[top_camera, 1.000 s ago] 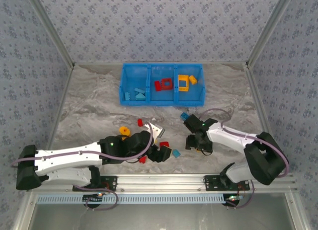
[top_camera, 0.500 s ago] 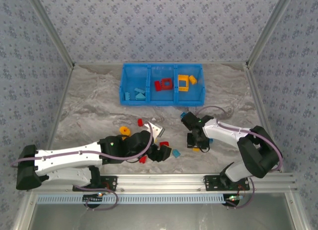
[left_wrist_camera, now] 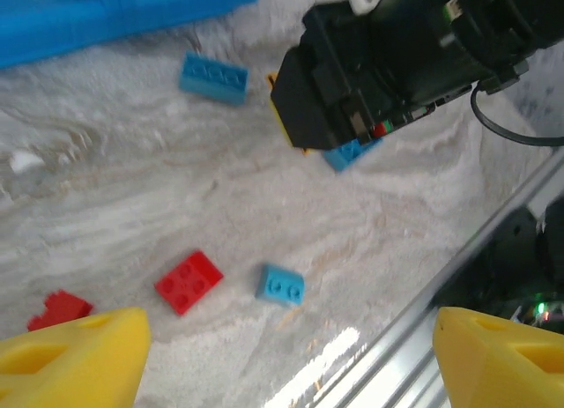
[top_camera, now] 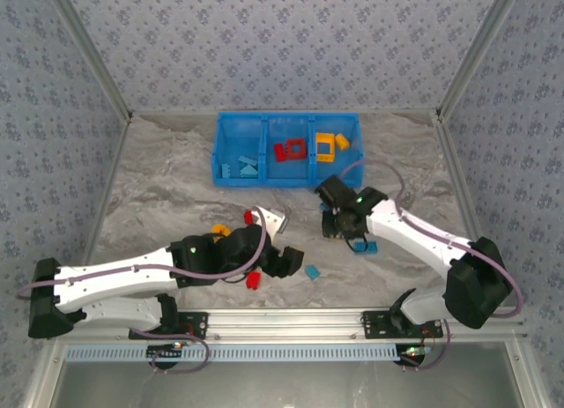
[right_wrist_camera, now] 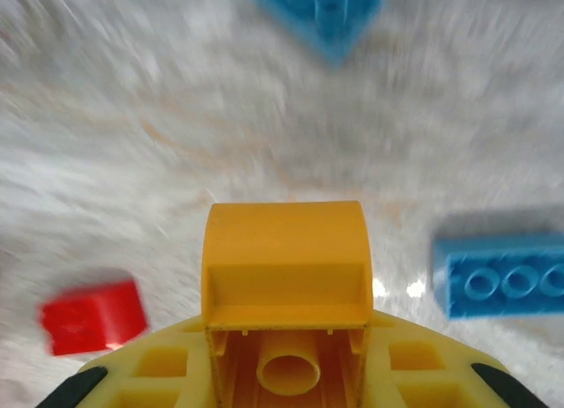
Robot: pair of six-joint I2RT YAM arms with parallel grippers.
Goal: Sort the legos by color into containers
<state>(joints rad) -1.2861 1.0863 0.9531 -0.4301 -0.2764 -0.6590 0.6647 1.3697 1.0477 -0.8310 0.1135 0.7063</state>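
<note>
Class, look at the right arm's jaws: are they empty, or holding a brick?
Holding one. In the right wrist view a yellow-orange brick sits gripped between the jaws of the right gripper.

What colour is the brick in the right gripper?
Yellow-orange; the small plastic brick in the right gripper shows best in the right wrist view.

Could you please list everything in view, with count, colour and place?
bright blue three-compartment plastic bin: one, blue, far centre of marbled table.
light blue plastic bricks: at least two, light blue, left compartment.
red bricks: two, red, middle compartment.
yellow-orange bricks: two, yellow, right compartment.
loose light blue bricks: three, light blue, near side.
loose red bricks: at least two, red, near side.
yellow-orange piece: one, yellow, beside left arm.
held yellow-orange brick: one, yellow, in right gripper.
left gripper: one, open.
right gripper: one, shut on held brick.
</note>
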